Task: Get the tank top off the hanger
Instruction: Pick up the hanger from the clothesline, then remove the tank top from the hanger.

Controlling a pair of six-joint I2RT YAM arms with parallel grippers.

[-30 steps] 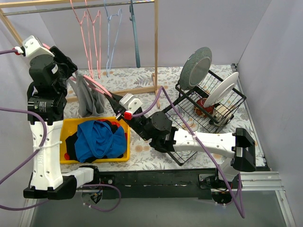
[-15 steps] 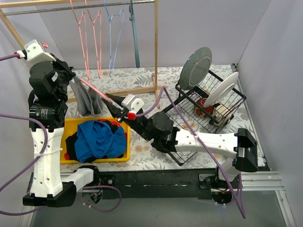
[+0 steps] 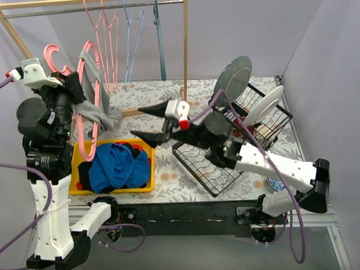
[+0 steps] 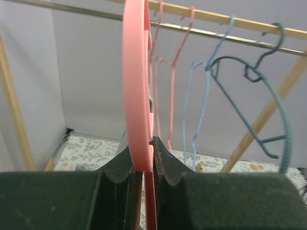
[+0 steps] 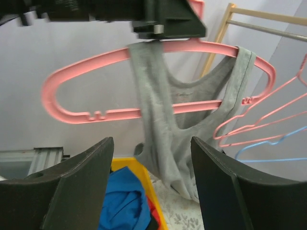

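Observation:
A pink plastic hanger (image 3: 85, 107) is held up on edge at the left, its hook (image 3: 52, 56) pointing up. My left gripper (image 3: 76, 85) is shut on its top bar, and the left wrist view shows the pink hanger (image 4: 137, 96) pinched between the closed jaws of the left gripper (image 4: 146, 160). The grey tank top (image 3: 101, 115) hangs bunched over the hanger, with the tank top (image 5: 165, 129) draped from the hanger's (image 5: 86, 72) upper bar. My right gripper (image 3: 149, 122) stands wide open to the right of the cloth, apart from it, with nothing between the jaws of the right gripper (image 5: 151, 146).
A yellow bin (image 3: 82, 147) holding blue clothes (image 3: 121, 166) sits below the hanger. A wooden rail (image 3: 185, 50) at the back carries wire hangers (image 3: 109, 39). A black dish rack (image 3: 264, 126) with plates (image 3: 232, 79) stands to the right.
My left gripper closed on the hanger and lifted it upright with the tank top. My right gripper opened and drew back to the right.

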